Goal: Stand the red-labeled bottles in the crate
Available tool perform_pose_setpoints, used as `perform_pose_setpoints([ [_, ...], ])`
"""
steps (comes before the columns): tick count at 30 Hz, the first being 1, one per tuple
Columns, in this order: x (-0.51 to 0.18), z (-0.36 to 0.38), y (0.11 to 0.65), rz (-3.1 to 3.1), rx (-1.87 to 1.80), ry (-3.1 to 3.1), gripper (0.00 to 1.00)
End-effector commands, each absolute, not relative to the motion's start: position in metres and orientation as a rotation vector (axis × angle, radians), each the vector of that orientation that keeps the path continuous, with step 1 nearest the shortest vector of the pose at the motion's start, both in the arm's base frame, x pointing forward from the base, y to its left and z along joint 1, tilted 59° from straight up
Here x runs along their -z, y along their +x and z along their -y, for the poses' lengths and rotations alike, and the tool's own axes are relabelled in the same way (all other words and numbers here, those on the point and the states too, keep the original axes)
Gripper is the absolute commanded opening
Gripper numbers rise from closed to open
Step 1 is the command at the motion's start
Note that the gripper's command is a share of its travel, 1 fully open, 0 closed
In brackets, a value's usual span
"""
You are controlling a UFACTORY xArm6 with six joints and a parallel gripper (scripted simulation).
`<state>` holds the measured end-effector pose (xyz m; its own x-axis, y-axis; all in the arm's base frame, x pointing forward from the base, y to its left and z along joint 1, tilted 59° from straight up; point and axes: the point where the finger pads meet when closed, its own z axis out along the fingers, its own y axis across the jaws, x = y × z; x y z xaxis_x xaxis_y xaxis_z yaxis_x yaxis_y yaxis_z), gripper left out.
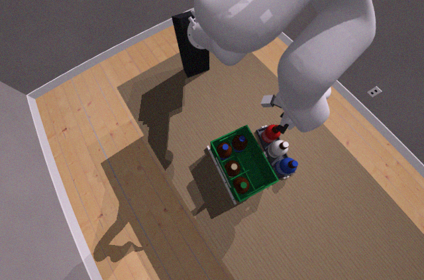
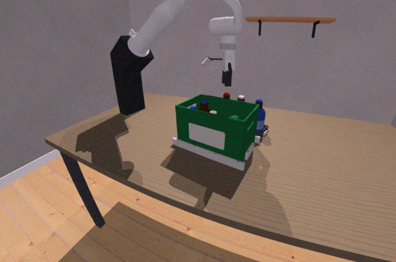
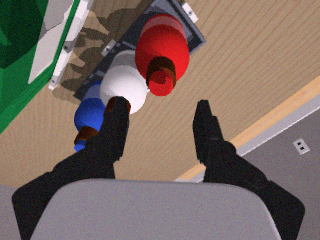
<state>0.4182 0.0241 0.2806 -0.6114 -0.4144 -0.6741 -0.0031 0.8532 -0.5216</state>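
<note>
The red-labeled bottle (image 1: 270, 134) (image 2: 226, 95) (image 3: 162, 50) stands at one end of the dark tray (image 2: 265, 128) (image 3: 200, 41), beside the white bottle (image 1: 276, 148) (image 2: 241, 97) (image 3: 122, 89). The blue bottle (image 1: 285, 166) (image 2: 260, 117) (image 3: 90, 114) stands at the other end. The green crate (image 1: 263, 153) (image 2: 236, 134) (image 3: 22, 100) stands level beside the tray; it holds four bottles, and free cells show on its tray side. My gripper (image 2: 227, 85) (image 3: 161, 110) is open and empty, above and a little off the red bottle's cap. In the wrist view its left finger overlaps the white bottle's neck.
The crate's bottles have two blue caps (image 1: 224, 147) (image 1: 242, 139), a cream cap (image 1: 234, 166) and a green cap (image 1: 243, 185). White strips (image 2: 208, 155) edge the crate's base. A black pedestal (image 1: 195, 54) (image 2: 127, 83) bears the arm. A wall shelf (image 2: 291, 19) hangs behind.
</note>
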Motion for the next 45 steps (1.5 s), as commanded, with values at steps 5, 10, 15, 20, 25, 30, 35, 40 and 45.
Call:
perform_pose_setpoints([
  [5,-0.276,-0.021,0.428,-2.159,0.606,-0.302,0.65],
  [10,-0.273,-0.020,0.432,-2.159,0.606,-0.302,0.65],
  [15,-0.271,-0.019,0.434,-2.159,0.606,-0.302,0.65],
  [20,-0.270,-0.019,0.436,-2.159,0.606,-0.302,0.65],
  [25,-0.269,-0.018,0.437,-2.159,0.606,-0.302,0.65],
  [30,-0.269,-0.018,0.437,-2.159,0.606,-0.302,0.65],
  [35,-0.269,-0.018,0.437,-2.159,0.606,-0.302,0.65],
  [40,-0.269,-0.018,0.437,-2.159,0.606,-0.302,0.65],
  [45,-0.269,-0.018,0.438,-2.159,0.606,-0.302,0.65],
])
